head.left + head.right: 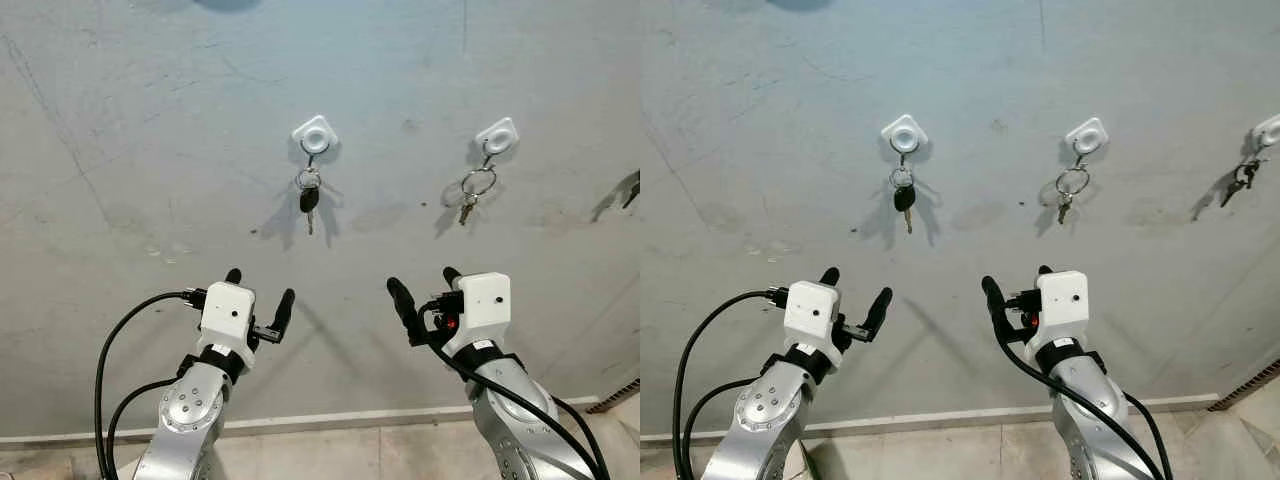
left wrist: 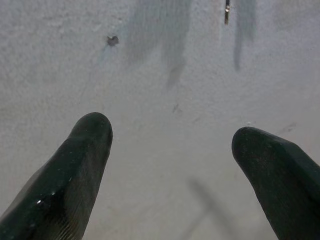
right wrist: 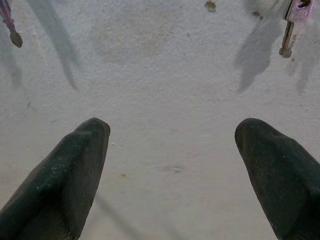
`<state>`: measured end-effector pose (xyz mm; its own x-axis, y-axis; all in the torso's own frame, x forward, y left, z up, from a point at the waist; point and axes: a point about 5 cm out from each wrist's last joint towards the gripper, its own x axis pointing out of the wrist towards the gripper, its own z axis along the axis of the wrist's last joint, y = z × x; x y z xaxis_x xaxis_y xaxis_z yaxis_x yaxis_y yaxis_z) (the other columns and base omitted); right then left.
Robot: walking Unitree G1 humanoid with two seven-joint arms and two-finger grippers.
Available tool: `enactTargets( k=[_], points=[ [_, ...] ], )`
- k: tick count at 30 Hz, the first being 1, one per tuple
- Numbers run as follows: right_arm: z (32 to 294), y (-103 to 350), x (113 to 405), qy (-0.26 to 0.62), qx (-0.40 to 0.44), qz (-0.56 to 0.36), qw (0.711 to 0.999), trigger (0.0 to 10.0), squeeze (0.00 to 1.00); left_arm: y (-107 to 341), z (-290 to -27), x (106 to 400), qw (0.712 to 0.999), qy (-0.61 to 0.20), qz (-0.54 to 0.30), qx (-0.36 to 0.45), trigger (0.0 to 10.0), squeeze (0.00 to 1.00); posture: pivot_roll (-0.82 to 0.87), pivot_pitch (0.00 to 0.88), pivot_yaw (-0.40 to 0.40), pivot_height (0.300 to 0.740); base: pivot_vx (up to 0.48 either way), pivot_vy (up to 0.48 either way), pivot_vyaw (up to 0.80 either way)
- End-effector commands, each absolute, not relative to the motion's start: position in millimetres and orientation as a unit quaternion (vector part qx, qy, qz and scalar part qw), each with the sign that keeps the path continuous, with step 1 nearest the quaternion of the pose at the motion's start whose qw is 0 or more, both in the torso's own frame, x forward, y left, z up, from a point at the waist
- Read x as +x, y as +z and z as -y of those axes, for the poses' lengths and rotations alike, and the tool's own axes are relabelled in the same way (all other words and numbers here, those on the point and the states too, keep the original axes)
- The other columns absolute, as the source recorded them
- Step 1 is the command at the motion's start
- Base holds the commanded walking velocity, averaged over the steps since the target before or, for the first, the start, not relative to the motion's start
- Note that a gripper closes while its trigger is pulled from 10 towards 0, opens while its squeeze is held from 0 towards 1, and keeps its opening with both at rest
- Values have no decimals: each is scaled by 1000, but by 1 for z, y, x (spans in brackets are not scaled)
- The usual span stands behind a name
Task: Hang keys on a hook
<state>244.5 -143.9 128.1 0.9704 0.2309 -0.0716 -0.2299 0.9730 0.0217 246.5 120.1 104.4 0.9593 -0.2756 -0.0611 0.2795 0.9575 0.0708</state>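
The black-headed key [image 1: 309, 201] hangs from its ring on the left white hook [image 1: 314, 133], blade pointing straight down, long axis vertical against the grey wall [image 1: 150, 150]. It sits there because the ring is looped over the hook's prong and gravity does the rest; nothing else touches it. On the right white hook [image 1: 497, 134] a second set hangs the same way: a large key ring [image 1: 478, 181] with a small metal key [image 1: 465, 209] dangling below, tilted slightly off vertical. In the right eye view a third hook [image 1: 1270, 130] at the frame's edge carries another dark bunch of keys [image 1: 1243, 174].

Below the hooks, well apart from them, both arms are raised toward the wall. The left hand [image 1: 260, 297] has its two black fingers spread and holds nothing; its wrist view shows only bare wall between the fingertips [image 2: 92, 131]. The right hand [image 1: 424, 283] is likewise spread and empty, with the tips of hanging keys at the far edges of its wrist view.

Judging from this, each visible hook already bears keys and neither hand carries any, so the hanging looks done, with the hands held clear of the swinging keys. The floor [image 1: 350, 450] meets the wall at a pale skirting strip below the arms.
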Motion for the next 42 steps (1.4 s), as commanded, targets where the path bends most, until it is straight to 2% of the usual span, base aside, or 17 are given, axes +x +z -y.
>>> enactTargets(
  k=[1,42],
  points=[
    [143,128,246,117,7,-35,993,10000,0,104,-122,247,989,-139,-26,46,10000,0,-15,0,38,740,-304,0,0],
    [141,129,252,114,10,-30,993,10000,0,104,-118,252,988,-143,-25,46,10000,0,-27,0,44,740,-326,0,0]
  ],
)
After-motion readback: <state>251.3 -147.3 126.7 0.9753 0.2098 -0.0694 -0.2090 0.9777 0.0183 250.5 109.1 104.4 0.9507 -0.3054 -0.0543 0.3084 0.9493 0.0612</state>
